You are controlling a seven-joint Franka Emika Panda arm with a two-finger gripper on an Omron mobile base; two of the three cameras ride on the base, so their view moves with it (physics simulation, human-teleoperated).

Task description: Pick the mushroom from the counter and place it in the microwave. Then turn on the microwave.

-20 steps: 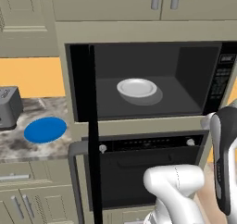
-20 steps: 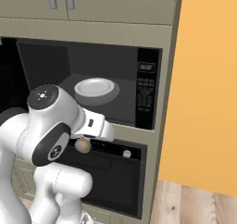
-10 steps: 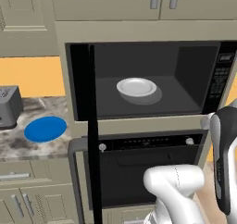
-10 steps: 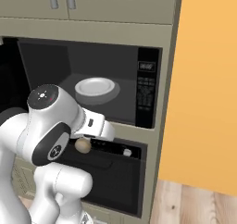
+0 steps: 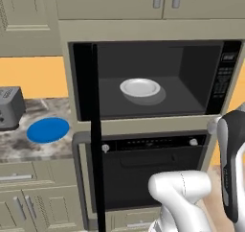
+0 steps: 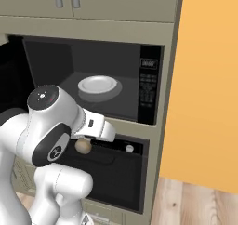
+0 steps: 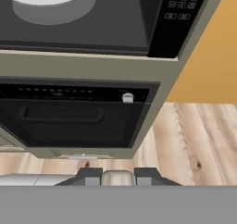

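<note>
In the hand view the tan mushroom [image 7: 118, 177] sits pinched between my two dark fingertips [image 7: 89, 176], so my gripper [image 7: 118, 177] is shut on it. From the right base view, the mushroom [image 6: 83, 146] hangs under the gripper [image 6: 84, 144] in front of the oven, below the microwave's sill. The microwave [image 5: 191, 73] stands open, its door [image 5: 94, 106] swung out to the left. A white plate [image 5: 140, 88] rests on its floor. The keypad [image 6: 148, 87] runs down the microwave's right side. To the left lies the speckled counter [image 5: 28, 145].
A blue plate [image 5: 48, 129] and a grey toaster [image 5: 9, 109] stand on the counter. The black oven [image 5: 153, 168] with knobs [image 7: 127, 98] sits right under the microwave. An orange wall [image 6: 209, 89] rises to the right over a wooden floor [image 7: 194, 135].
</note>
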